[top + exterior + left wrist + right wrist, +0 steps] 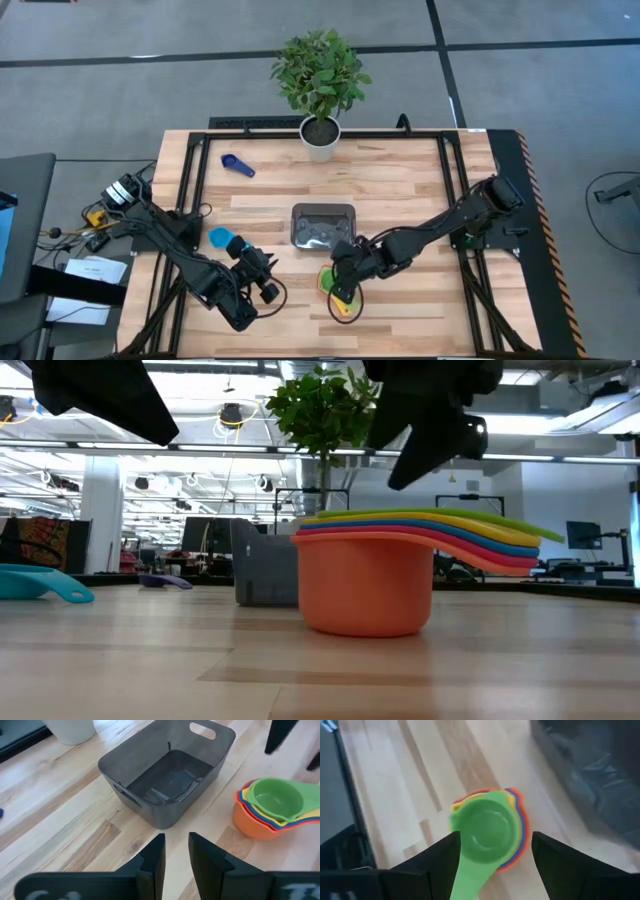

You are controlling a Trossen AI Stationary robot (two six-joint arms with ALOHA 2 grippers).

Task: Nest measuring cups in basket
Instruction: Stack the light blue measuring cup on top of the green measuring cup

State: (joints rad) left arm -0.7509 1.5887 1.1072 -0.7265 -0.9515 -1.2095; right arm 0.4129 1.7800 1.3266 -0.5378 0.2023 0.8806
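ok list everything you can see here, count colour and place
nested cups: five, green in yellow in blue in red in orange, on the table in front of the basket, not in it
light blue cup: one, on the table left of the basket
dark blue cup: one, far left part of the table
basket: one, dark grey, mid-table, no cups in it
plant: one, green, in a white pot at the table's far edge
table: one, light wood
left gripper: narrow gap between fingers, holds nothing, near the light blue cup
right gripper: open, above the nested cups
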